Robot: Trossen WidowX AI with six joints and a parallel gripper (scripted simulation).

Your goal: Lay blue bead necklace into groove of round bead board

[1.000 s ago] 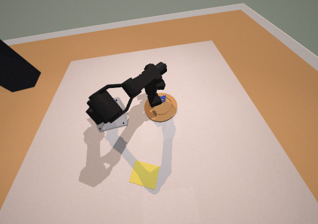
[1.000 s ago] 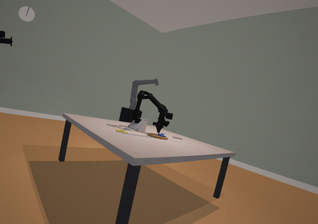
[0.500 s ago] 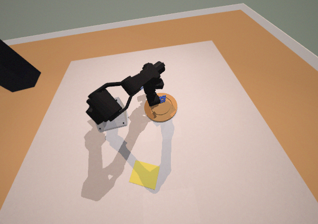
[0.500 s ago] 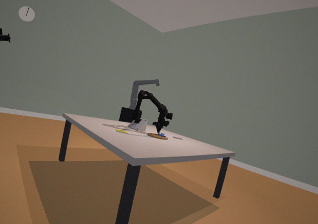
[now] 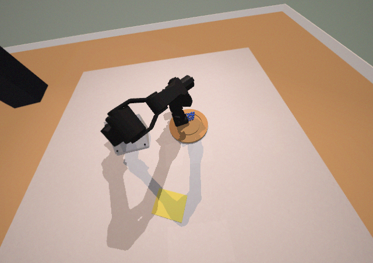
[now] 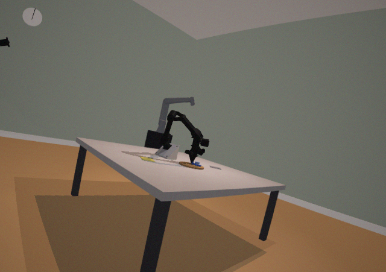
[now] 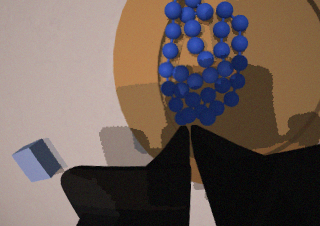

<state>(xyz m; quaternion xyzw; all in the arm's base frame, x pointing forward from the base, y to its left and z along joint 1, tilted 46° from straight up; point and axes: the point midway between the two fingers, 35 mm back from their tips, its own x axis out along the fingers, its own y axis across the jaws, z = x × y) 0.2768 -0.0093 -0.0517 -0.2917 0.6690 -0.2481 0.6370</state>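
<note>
The blue bead necklace (image 5: 190, 116) (image 6: 196, 164) (image 7: 195, 81) lies bunched in long loops on the round bead board (image 5: 192, 138) (image 6: 187, 164) (image 7: 132, 51). It covers part of the groove's left side in the wrist view and reaches into the inner disc. Several beads are heaped at the near end of the bunch. My gripper (image 6: 192, 161) (image 7: 188, 132) points down over the board, with its fingertips almost together right at that heap. No bead shows between the fingers. In the top view the arm hides the fingertips and part of the board.
A small blue-grey block (image 7: 33, 162) lies left of the board in the wrist view. A yellow square (image 5: 169, 205) (image 6: 147, 158) lies on the table away from the board. A thin grey piece (image 6: 215, 167) lies beyond the board in the exterior view.
</note>
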